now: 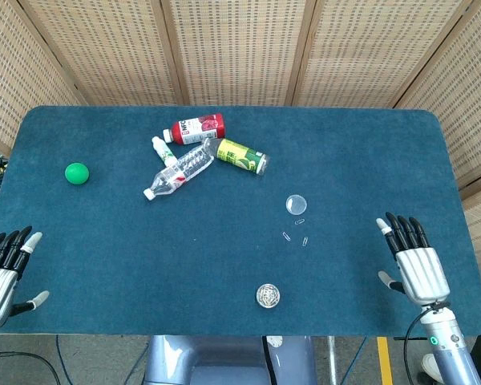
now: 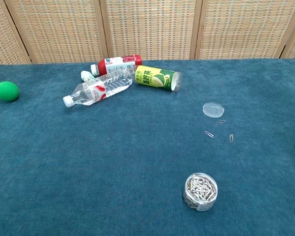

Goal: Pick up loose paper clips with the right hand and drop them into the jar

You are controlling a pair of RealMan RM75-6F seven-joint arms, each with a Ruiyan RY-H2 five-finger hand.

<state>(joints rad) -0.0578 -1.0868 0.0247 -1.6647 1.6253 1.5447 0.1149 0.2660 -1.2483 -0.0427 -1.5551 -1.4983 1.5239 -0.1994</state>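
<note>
A small clear jar (image 1: 268, 296) (image 2: 200, 191) full of paper clips stands near the table's front edge. Three loose paper clips (image 1: 287, 237) (image 2: 209, 133) lie on the blue cloth behind it, one (image 2: 231, 138) to the right and one (image 2: 220, 122) nearest the clear lid (image 1: 296, 204) (image 2: 214, 109). My right hand (image 1: 416, 261) is held above the table's right front, fingers spread and empty, far right of the clips. My left hand (image 1: 2, 269) hovers open above the left front corner. Neither hand shows in the chest view.
At the back left of centre lie a red-labelled bottle (image 1: 198, 128), a clear water bottle (image 1: 179, 171), a yellow-green can (image 1: 242, 156) and a small white bottle (image 1: 163, 150). A green ball (image 1: 77, 172) sits at the far left.
</note>
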